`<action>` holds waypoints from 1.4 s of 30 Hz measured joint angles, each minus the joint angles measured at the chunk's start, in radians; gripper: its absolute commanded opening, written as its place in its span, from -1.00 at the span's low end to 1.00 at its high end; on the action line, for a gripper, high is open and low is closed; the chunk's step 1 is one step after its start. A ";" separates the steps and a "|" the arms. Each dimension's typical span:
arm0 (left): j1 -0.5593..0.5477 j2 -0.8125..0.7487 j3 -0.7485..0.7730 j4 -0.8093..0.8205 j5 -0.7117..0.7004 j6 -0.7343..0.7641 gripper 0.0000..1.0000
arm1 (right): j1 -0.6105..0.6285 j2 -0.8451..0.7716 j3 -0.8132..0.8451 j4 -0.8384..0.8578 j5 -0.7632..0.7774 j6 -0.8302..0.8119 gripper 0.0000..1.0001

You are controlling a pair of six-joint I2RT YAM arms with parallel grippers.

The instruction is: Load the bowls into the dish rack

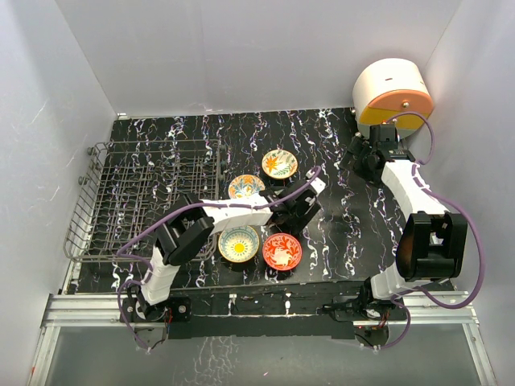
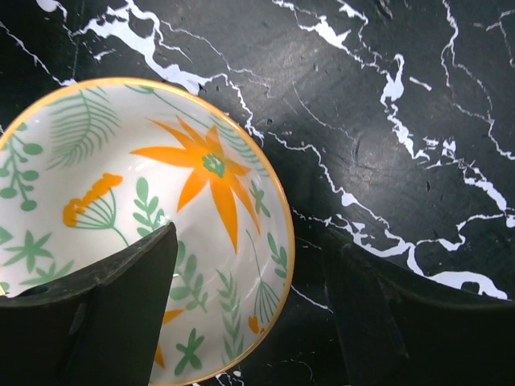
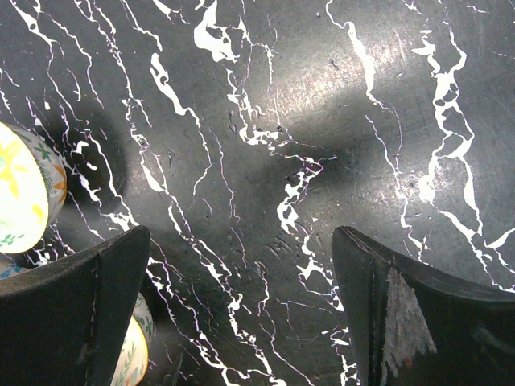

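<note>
Five bowls sit on the black marbled table: two white ones with an orange flower (image 1: 279,163), an orange and blue one (image 1: 245,186), a yellow one (image 1: 238,243) and a red-orange one (image 1: 282,251). A fifth bowl shows in the wrist views. The dish rack (image 1: 129,201) stands at the left with no bowl in it. My left gripper (image 1: 290,197) is open and low over a flower bowl (image 2: 121,185). In the left wrist view (image 2: 256,237) one finger is over the bowl's inside and the other is outside its rim. My right gripper (image 1: 359,157) (image 3: 241,233) is open and holds nothing over bare table.
A round cream and orange container (image 1: 392,95) stands at the far right corner behind the right gripper. White walls close in the table on three sides. In the right wrist view, a bowl (image 3: 20,189) shows at the left edge and another (image 3: 133,358) shows beside the left finger.
</note>
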 measured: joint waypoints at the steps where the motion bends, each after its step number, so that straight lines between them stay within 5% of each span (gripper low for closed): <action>1: 0.000 0.000 0.004 0.001 -0.003 0.001 0.26 | 0.000 0.000 0.000 0.000 0.000 0.000 0.98; 8: -0.002 0.003 0.014 0.019 -0.013 0.007 -0.08 | 0.000 0.000 0.000 0.001 0.000 0.000 0.98; 15: -0.005 0.035 0.014 0.026 -0.021 0.007 -0.22 | 0.000 0.000 0.000 0.001 0.000 0.000 0.98; 20: -0.005 0.042 0.014 0.033 -0.041 0.011 -0.64 | 0.000 0.000 0.000 0.001 0.000 0.000 0.98; 22: -0.006 0.042 0.018 0.043 -0.062 0.016 -0.64 | 0.000 0.000 0.000 0.001 0.001 0.000 0.97; 25: -0.009 0.042 0.025 0.046 -0.081 0.027 -1.00 | 0.000 0.000 0.000 0.001 0.002 0.000 0.97; 42: -0.017 -0.057 0.400 -0.090 0.095 -0.056 -1.00 | 0.000 0.000 -0.002 -0.003 0.031 0.001 0.96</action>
